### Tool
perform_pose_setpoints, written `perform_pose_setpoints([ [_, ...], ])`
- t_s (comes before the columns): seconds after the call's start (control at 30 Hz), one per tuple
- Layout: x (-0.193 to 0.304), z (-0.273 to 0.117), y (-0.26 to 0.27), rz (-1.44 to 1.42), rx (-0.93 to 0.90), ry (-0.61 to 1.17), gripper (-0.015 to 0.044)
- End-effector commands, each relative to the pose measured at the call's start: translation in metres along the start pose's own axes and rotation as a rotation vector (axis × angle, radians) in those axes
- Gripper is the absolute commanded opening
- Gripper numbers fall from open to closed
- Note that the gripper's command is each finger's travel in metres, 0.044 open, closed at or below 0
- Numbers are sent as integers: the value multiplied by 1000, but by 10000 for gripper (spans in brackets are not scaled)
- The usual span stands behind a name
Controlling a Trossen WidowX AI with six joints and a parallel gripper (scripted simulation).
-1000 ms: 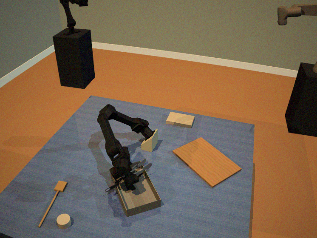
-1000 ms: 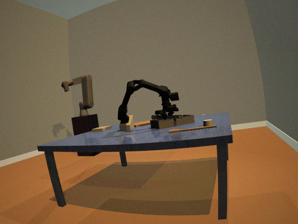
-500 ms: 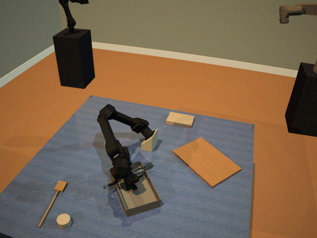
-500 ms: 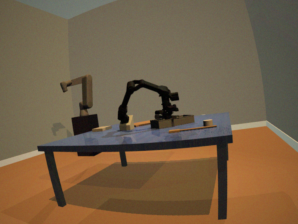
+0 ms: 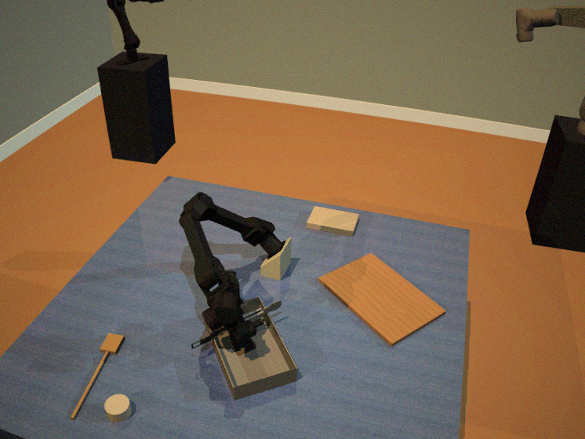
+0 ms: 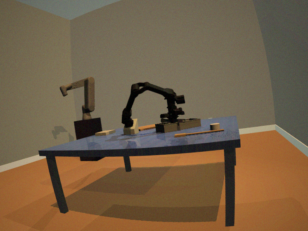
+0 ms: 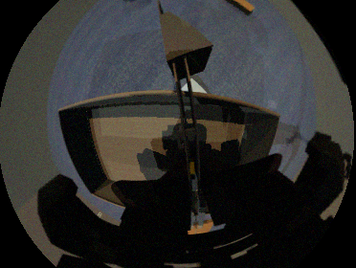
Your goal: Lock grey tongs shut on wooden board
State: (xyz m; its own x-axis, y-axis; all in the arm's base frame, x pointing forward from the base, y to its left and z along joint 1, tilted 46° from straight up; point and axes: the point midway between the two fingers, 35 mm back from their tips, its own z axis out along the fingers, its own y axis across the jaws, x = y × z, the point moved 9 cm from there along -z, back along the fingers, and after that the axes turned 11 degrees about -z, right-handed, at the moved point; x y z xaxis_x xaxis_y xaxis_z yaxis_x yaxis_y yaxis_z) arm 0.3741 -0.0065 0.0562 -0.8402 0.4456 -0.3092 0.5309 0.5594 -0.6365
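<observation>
The grey tongs (image 5: 270,308) (image 7: 188,45) lie roughly level across the roasting tin (image 5: 265,383) (image 6: 188,124) (image 7: 139,110). Their hinge end sticks out past the tin's left side and their tips past its right side, in the top view. In the wrist view the two arms run close together, nearly parallel. My gripper (image 5: 241,328) (image 6: 172,120) (image 7: 189,152) points down over the tin and is shut on the tongs' arms, partway along them. The fingers hide the middle of the tongs. Whether the hinge lock is engaged cannot be seen. The wooden board (image 5: 383,298) (image 6: 147,127) lies right of the tin, with nothing on it.
A pale wedge-shaped block (image 5: 275,267) stands by my arm's base. A flat pale block (image 5: 332,219) (image 6: 105,132) lies near the back edge. A wooden spatula (image 5: 111,343) (image 6: 180,135) and a round pale block (image 5: 118,407) (image 6: 214,126) are left of the tin in the top view.
</observation>
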Motion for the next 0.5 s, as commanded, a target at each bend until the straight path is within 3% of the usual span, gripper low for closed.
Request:
perform_pose_setpoints([
  [0.0,-2,-13,2,1,-4,-2,-150],
  [0.27,0,-117,3,-3,-3,-1,-150],
  [0.47,1,-128,1,-3,-1,-2,-150],
])
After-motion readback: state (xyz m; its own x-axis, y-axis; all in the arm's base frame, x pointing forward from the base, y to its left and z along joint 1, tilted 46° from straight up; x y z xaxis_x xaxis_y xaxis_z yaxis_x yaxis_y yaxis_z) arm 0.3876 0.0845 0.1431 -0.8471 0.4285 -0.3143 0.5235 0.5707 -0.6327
